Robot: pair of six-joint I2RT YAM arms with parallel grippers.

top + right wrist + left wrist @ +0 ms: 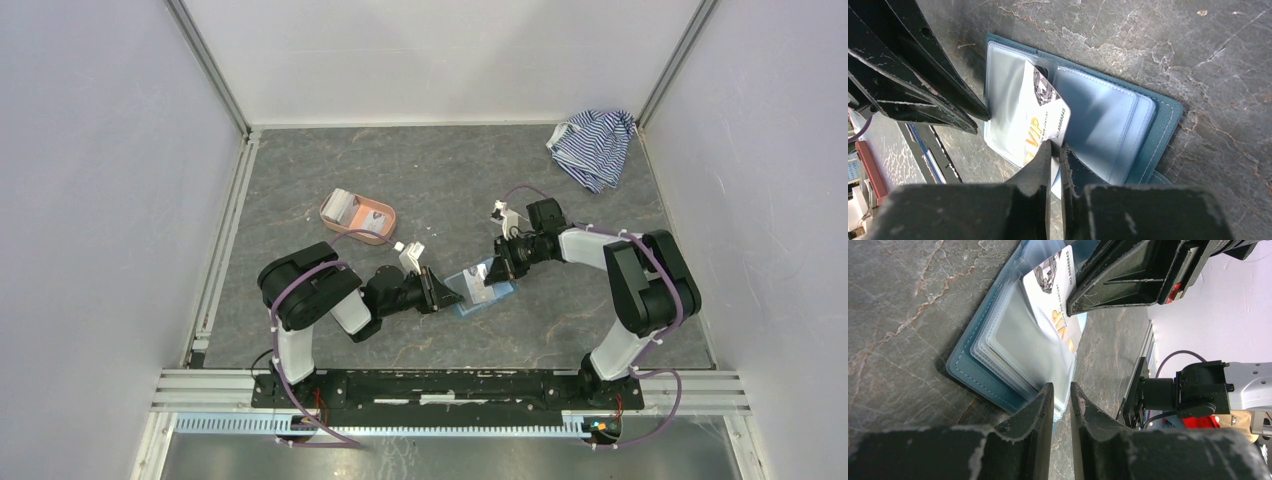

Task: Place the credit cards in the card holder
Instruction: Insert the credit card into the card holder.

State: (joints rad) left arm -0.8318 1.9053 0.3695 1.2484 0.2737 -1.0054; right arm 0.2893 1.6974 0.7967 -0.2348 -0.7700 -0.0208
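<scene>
The teal card holder point(482, 289) lies open on the grey table, its lighter blue inside point(1098, 115) and clear sleeves facing up. A white credit card marked VIP point(1040, 117) sits partly inside a clear sleeve point(1028, 340). My right gripper point(1055, 146) is shut on the card's near corner. From the other side my left gripper point(1061, 392) is shut on the edge of a clear sleeve of the card holder point(983, 377). In the top view the two grippers, left point(447, 290) and right point(497, 268), meet over the holder. More credit cards point(345, 206) lie in the tray.
A salmon-pink oval tray point(384, 211) stands behind the left arm. A blue-and-white striped cloth point(594, 146) is bunched in the far right corner. Metal rails run along the table's left side point(225, 260) and near edge point(450, 385).
</scene>
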